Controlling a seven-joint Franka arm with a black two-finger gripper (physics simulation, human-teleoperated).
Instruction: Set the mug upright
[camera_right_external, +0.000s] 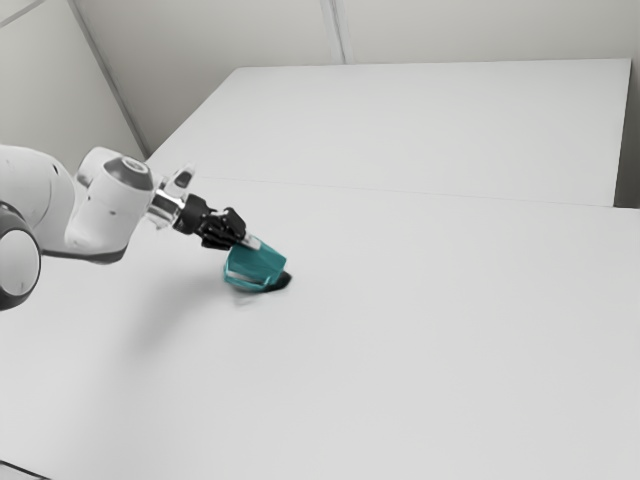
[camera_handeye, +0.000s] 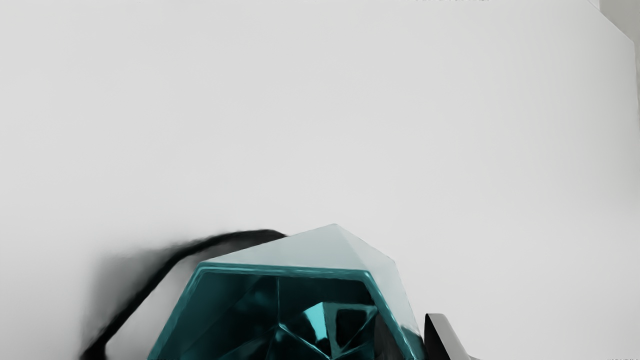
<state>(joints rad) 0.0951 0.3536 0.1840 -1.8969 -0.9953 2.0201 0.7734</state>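
In the exterior view, my gripper (camera_right_external: 240, 240) is at the upper edge of the teal, faceted mug (camera_right_external: 258, 262), which is tilted over rather than upright. The wrist view shows the mug (camera_handeye: 285, 269) with its hollow inside facing my hand. My gripper (camera_handeye: 415, 340) is shut on the mug's side wall, one finger inside the rim and the other (camera_handeye: 446, 337) against the outside. The mug's lower part is visible, but whether it touches the table is unclear.
The mug is over a broad white table (camera_right_external: 430, 330). A dark curved band (camera_handeye: 170, 260) and a soft shadow lie beside the mug. The table's far edge runs below pale walls, and a thin seam crosses the tabletop.
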